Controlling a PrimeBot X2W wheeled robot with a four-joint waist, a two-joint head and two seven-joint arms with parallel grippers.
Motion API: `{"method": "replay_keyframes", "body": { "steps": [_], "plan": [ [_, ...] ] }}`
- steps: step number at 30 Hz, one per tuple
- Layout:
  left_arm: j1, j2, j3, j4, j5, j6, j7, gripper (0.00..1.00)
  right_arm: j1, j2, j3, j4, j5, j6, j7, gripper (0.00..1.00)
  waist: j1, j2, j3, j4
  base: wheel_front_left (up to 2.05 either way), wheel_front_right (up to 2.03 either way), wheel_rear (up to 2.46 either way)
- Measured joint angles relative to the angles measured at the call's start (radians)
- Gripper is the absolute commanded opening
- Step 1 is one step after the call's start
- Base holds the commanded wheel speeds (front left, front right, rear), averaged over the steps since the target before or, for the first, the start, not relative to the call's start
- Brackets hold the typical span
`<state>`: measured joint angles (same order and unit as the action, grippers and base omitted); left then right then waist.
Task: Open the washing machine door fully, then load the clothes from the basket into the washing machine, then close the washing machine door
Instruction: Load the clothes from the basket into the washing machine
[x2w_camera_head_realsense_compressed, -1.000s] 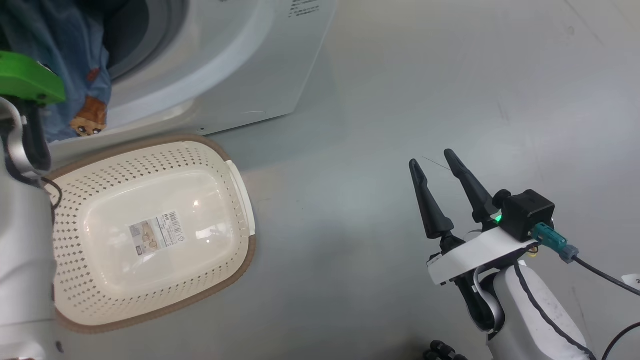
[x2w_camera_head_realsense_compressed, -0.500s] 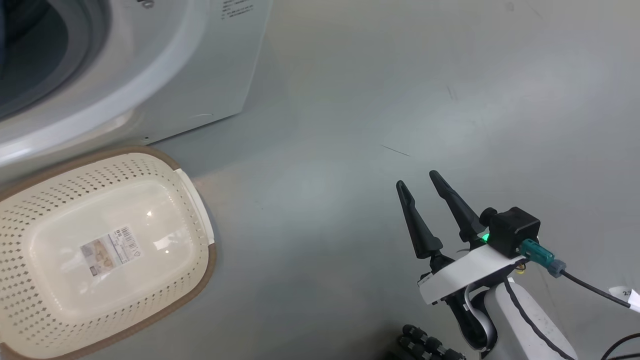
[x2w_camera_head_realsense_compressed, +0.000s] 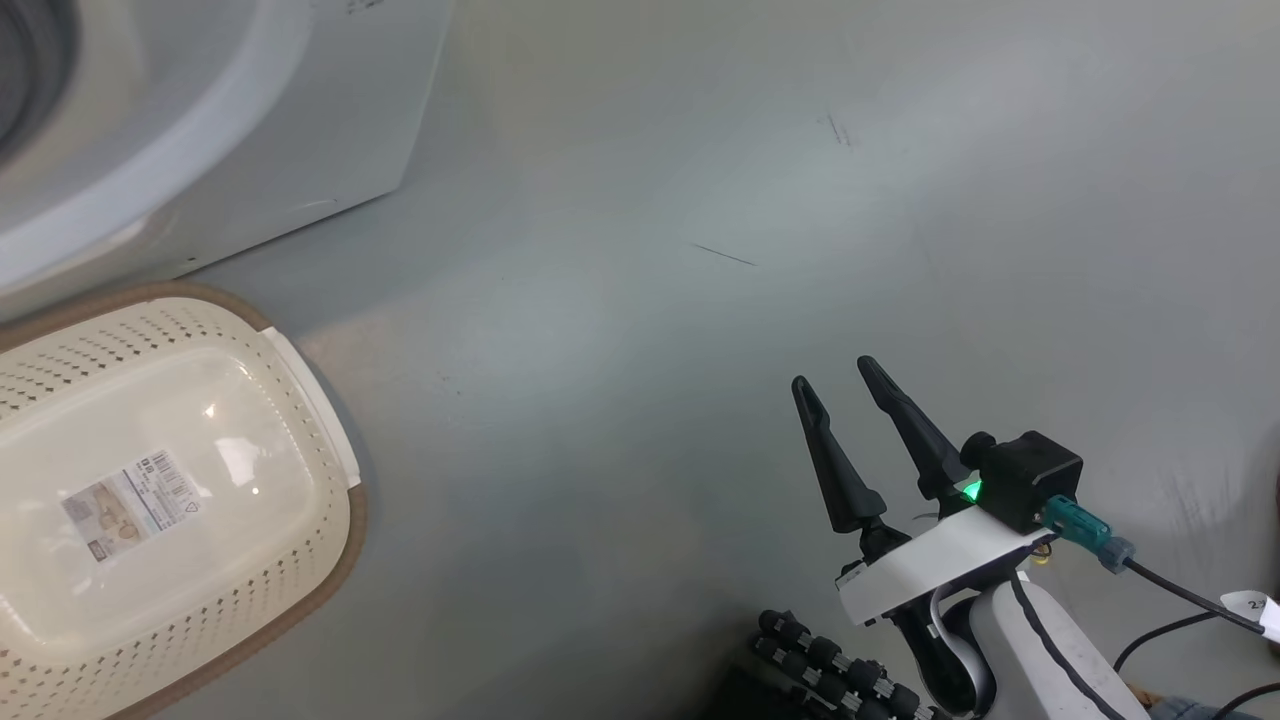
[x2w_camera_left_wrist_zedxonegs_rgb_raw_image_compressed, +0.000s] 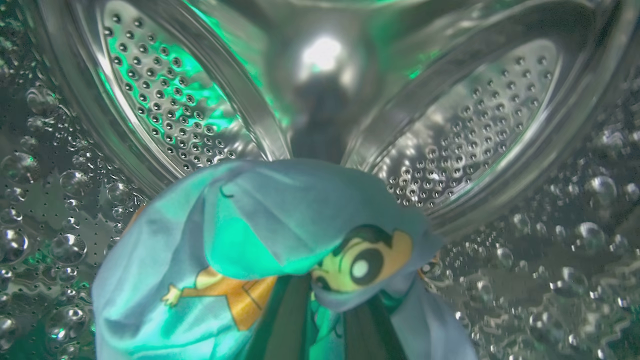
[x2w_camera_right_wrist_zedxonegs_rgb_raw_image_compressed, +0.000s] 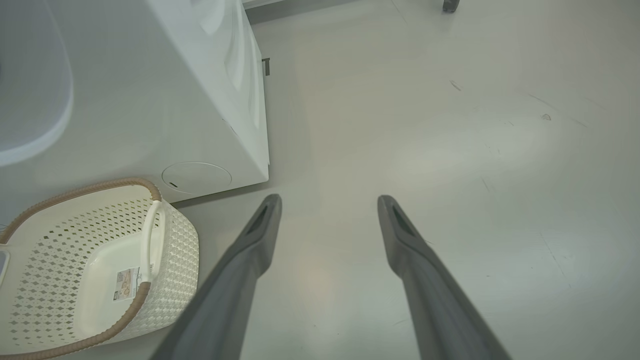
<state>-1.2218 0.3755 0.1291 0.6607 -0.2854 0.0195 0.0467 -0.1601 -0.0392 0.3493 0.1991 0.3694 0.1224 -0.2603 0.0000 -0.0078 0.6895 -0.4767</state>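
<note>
The left tool (x2w_camera_left_wrist_zedxonegs_rgb_raw_image_compressed: 327, 320) reaches deep inside the washing machine's steel drum (x2w_camera_left_wrist_zedxonegs_rgb_raw_image_compressed: 165, 110). That is where the load has to end up, so the reach makes sense. A light blue garment (x2w_camera_left_wrist_zedxonegs_rgb_raw_image_compressed: 280, 215) with orange cartoon figures drapes over the tool from 6 o'clock up to the middle of the left wrist view, with the perforated back wall of the drum behind it at 12 o'clock. The tool's two dark fingers stand close together, almost fully closed, with cloth bunched over and between them. I judge the garment is pinched and not yet let go.

In the head view the washing machine (x2w_camera_head_realsense_compressed: 250, 130) fills the 10 o'clock corner. The basket (x2w_camera_head_realsense_compressed: 300, 590) sits on the floor (x2w_camera_head_realsense_compressed: 650, 350) just in front of it at 8 o'clock, close enough for a short carry. Its inside shows nothing but the barcode sticker (x2w_camera_head_realsense_compressed: 130, 503), so this looks like the last piece.

The right tool (x2w_camera_head_realsense_compressed: 833, 375) hangs at 4 o'clock, well apart from the basket and the machine, likely parked out of the other arm's way. Its fingers are spread wide, holding and touching nothing. In the right wrist view they frame bare floor (x2w_camera_right_wrist_zedxonegs_rgb_raw_image_compressed: 330, 200), with the basket (x2w_camera_right_wrist_zedxonegs_rgb_raw_image_compressed: 175, 250) at 8 o'clock and the machine's white side (x2w_camera_right_wrist_zedxonegs_rgb_raw_image_compressed: 150, 100) at 10 o'clock.

Releasing the cloth, pulling the arm out and shutting the door appear to be what is left.
</note>
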Motion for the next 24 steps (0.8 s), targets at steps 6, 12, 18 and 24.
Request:
{"method": "replay_keyframes", "body": {
  "steps": [6,12,18,24],
  "plan": [
    [-0.104,0.017,0.038,-0.007,-0.015,0.026,-0.062,0.0,0.001,0.001,-0.004,-0.02,0.0,0.0,0.0,1.0,0.0,0.0,0.033,-0.017,0.0,0.0,0.0],
    [-0.113,0.029,0.01,0.05,0.01,0.026,-0.073,0.0,0.002,0.004,-0.001,-0.025,0.007,0.0,0.0,1.0,0.0,0.0,0.054,-0.025,0.0,0.0,0.0],
    [-0.11,0.046,-0.02,0.113,0.047,0.027,-0.073,0.46,0.006,0.004,-0.002,-0.026,0.007,0.0,0.0,1.0,0.0,0.0,0.057,-0.025,0.0,0.0,0.0],
    [-0.08,0.046,-0.043,0.205,0.075,0.04,-0.05,1.0,0.006,0.005,-0.015,-0.022,0.007,0.0,0.0,1.0,0.0,0.0,0.039,-0.013,0.0,0.0,0.0]
  ]
}}
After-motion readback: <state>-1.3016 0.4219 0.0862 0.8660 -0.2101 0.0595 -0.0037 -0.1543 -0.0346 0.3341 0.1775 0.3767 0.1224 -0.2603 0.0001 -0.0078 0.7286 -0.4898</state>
